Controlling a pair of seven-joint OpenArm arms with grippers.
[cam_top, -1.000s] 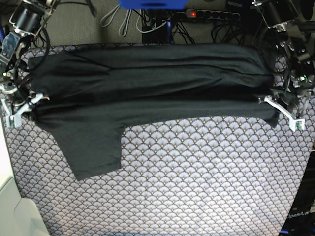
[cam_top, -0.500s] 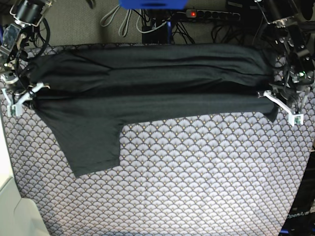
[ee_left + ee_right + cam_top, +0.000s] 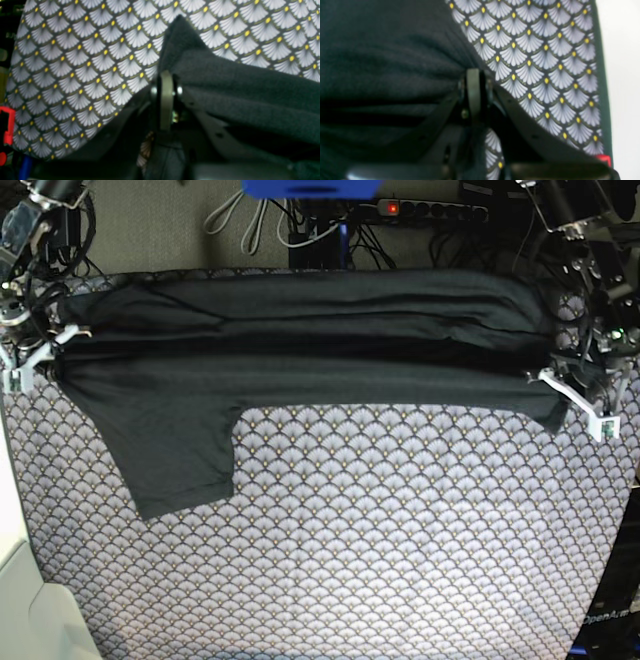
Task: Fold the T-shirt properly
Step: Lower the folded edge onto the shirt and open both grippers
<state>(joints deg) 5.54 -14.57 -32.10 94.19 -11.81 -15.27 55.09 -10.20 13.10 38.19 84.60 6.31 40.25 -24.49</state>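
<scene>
The dark charcoal T-shirt point(image 3: 300, 340) lies stretched as a long band across the far part of the table, one sleeve point(image 3: 175, 455) hanging toward the front at the left. My left gripper point(image 3: 547, 376) is at the band's right end, shut on a pinch of the fabric. The left wrist view shows its fingers point(image 3: 166, 100) together, with T-shirt point(image 3: 250, 87) cloth bunched at the tips. My right gripper point(image 3: 48, 352) is at the band's left end, also shut on the cloth. In the right wrist view its fingers point(image 3: 473, 92) meet against the T-shirt point(image 3: 382, 62).
A fan-patterned tablecloth point(image 3: 400, 530) covers the table. Behind the far edge lie a power strip point(image 3: 430, 210), loose cables point(image 3: 235, 225) and a blue object point(image 3: 310, 188). A white surface point(image 3: 20, 600) borders the table at the front left.
My right gripper has moved toward the far edge with the shirt's fold held; the left one stayed about where it was. The sleeve slid up and left with the right gripper.
</scene>
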